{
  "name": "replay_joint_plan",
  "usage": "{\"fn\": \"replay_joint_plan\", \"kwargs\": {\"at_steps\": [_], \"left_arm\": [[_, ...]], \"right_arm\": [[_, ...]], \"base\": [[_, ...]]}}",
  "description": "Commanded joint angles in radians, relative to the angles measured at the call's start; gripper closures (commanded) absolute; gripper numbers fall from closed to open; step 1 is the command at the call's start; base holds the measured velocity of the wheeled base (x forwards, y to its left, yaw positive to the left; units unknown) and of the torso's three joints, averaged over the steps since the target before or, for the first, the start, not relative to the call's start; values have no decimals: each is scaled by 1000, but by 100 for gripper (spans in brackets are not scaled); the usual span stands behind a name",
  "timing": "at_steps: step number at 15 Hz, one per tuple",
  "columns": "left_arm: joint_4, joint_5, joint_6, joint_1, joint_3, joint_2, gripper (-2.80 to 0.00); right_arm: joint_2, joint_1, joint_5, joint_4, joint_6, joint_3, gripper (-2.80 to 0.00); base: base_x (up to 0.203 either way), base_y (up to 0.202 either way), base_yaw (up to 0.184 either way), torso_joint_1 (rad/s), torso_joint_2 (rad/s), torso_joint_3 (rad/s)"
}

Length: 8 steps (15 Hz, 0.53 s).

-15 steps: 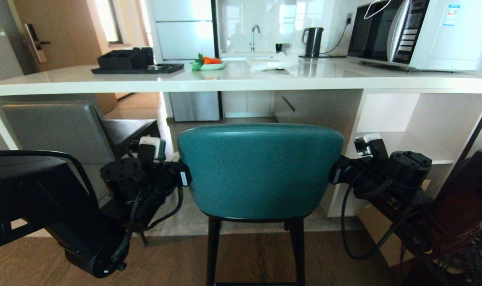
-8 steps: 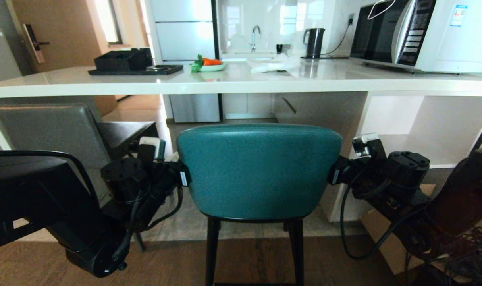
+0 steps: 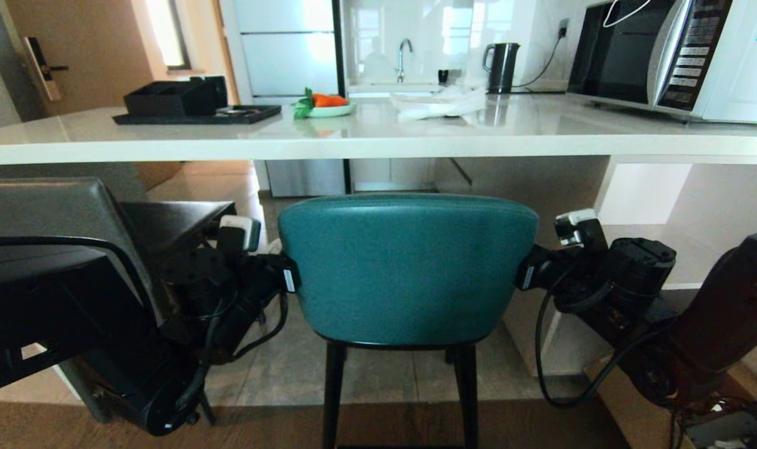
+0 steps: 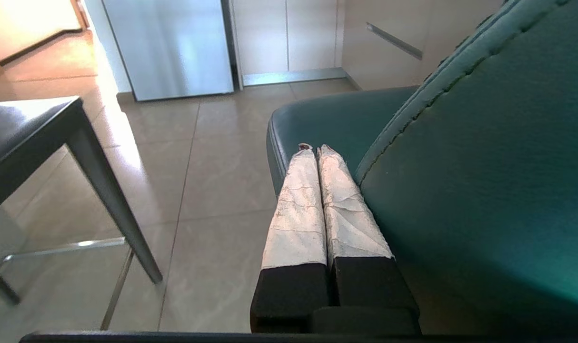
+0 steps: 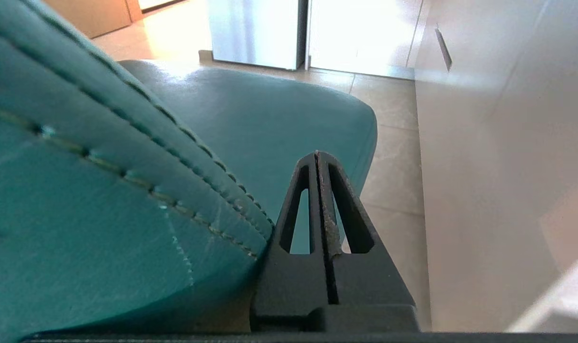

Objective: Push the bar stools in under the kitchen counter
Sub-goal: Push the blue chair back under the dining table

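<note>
Head view, nearest first: teal stool point(image 3: 408, 268) dead centre, rounded back facing the camera, thin black legs down to the wood floor. Left gripper point(image 3: 277, 259) at the back's left edge, right gripper point(image 3: 531, 265) at its right edge, one arm on each side of the stool.

Left wrist view: left gripper point(image 4: 315, 148) with fingers point(image 4: 298, 209) pressed together, nothing between them, lying along the side of the teal backrest and touching it; tips over the seat's edge.

Right wrist view: right gripper point(image 5: 316, 155) likewise closed, jaws meeting in a thin seam, empty, set just beside the stitched edge of the teal back; white cabinet panel on its far side.

Left of the teal stool: grey stool point(image 3: 73, 215), boxy back, partly hidden behind the left arm, dark seat reaching under the worktop. Square dark leg and footrest bar visible in the left wrist view point(image 4: 103, 186).

Beyond: desk point(image 3: 378, 144), white stone top with thick front edge, spanning the full width above both stools. Teal back sits below the edge; whether the seat is fully under, cannot tell.

On the desk, left to right: black tray point(image 3: 194, 113), plate with a carrot point(image 3: 325, 107), microwave point(image 3: 678, 59). Kettle point(image 3: 502, 59) and tap point(image 3: 403, 56) behind, fridge point(image 3: 285, 47) beyond.
</note>
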State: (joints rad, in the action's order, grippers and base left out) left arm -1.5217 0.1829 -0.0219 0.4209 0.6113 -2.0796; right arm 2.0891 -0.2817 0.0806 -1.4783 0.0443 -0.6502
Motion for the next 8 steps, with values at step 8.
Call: {"fn": "replay_joint_plan", "kwargs": {"at_steps": [8], "left_arm": [[-8, 1, -3, 4, 7, -5, 0]], "right_arm": [[-11, -1, 1, -11, 0, 7, 0]], "base": [[190, 0, 1, 2, 2, 2]]}}
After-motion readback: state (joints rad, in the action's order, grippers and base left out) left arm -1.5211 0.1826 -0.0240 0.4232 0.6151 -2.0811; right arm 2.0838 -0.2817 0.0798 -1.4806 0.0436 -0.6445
